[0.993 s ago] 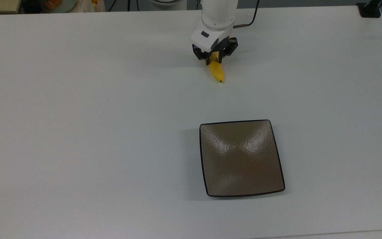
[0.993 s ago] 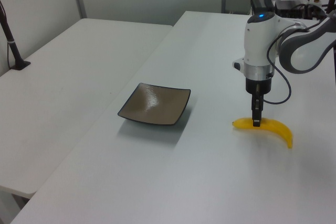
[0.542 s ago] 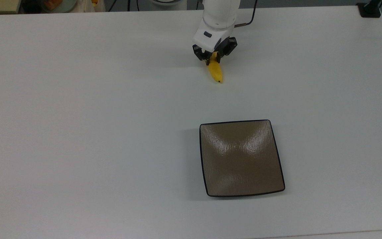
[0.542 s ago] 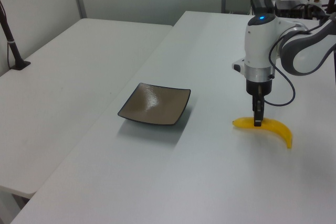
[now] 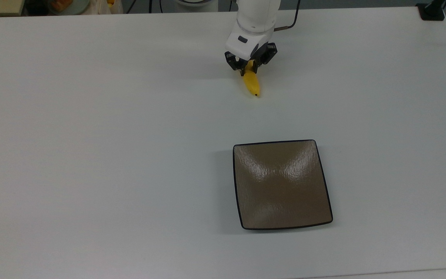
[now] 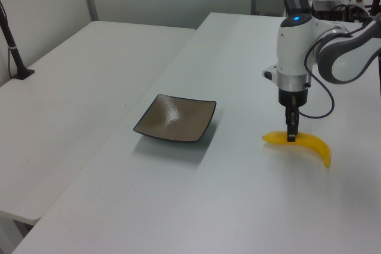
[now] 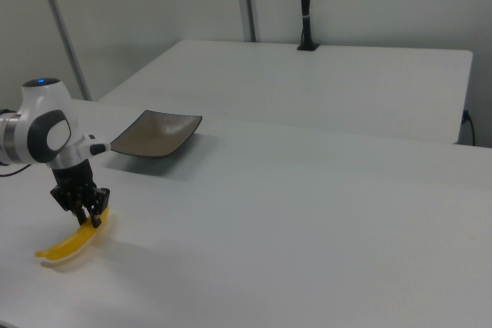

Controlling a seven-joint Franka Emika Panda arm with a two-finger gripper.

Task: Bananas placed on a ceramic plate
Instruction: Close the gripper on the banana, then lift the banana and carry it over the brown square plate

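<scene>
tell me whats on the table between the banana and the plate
Nothing: the top view shows bare white table between the banana and the plate.

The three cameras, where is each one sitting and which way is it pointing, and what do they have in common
Top view: overhead, looking down at the white table; shows the arm's wrist and gripper at the banana.
Left view: raised at one table end, looking along it; plate on the left view's left, white arm on its right.
Right view: lower, from the opposite side; arm on the right view's left, plate behind it.
All three share gripper, banana and plate.
</scene>
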